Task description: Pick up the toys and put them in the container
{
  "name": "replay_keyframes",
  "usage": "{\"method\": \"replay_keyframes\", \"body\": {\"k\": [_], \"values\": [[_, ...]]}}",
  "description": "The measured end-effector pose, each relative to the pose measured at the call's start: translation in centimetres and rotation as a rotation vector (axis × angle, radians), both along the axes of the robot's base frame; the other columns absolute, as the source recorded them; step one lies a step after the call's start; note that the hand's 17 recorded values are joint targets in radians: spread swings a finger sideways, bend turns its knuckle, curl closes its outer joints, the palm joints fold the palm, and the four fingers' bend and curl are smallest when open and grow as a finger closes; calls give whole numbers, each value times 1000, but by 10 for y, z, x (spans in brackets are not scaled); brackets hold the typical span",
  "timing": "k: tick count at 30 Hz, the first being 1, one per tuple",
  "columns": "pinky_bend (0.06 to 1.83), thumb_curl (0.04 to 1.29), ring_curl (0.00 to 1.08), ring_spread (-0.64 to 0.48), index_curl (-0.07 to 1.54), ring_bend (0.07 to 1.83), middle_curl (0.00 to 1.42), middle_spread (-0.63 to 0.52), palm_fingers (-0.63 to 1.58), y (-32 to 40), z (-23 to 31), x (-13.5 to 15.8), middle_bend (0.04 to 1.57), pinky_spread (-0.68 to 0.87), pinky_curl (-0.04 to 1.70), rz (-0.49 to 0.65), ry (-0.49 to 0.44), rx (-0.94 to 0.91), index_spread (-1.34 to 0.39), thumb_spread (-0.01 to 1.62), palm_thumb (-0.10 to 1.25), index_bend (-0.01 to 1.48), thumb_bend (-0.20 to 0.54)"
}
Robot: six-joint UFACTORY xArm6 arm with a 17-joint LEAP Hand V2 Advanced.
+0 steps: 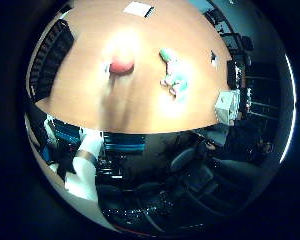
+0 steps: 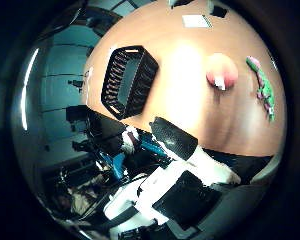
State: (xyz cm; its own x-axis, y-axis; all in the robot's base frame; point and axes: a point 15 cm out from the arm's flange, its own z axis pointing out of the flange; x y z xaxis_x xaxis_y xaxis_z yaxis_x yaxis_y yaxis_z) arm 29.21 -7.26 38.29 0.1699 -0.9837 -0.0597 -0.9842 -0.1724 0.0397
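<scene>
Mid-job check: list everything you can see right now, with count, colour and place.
table: one, orange-brown wood, carrying everything below
basket: one, black, slatted, on the table, looks empty
round toy: one, red-pink, on the table, apart from the basket
plush toy: one, green and pink, on the table beside the round toy
paper: one, white, at the table's far end
small box: one, white, at the table's edge
hand: one, white and black
</scene>
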Motion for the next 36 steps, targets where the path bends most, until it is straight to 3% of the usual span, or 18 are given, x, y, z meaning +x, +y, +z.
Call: {"method": "replay_keyframes", "body": {"k": [8,21,26,36], "values": [[258,239,260,24,300,301,369,-101,346,-48,9,21,204,353,282,-45,-20,-42,-408,1192,516,160,-19],[318,233,262,39,273,326,373,-79,278,-172,-11,82,235,346,294,-197,-45,-113,-377,1138,414,156,-23],[335,238,260,50,270,319,372,-62,250,-204,-41,100,243,344,296,-239,-42,-113,-371,1117,396,154,-24],[328,253,258,78,279,305,366,-31,240,-248,-127,103,245,353,290,-326,46,-75,-324,1076,365,161,-25]]}}
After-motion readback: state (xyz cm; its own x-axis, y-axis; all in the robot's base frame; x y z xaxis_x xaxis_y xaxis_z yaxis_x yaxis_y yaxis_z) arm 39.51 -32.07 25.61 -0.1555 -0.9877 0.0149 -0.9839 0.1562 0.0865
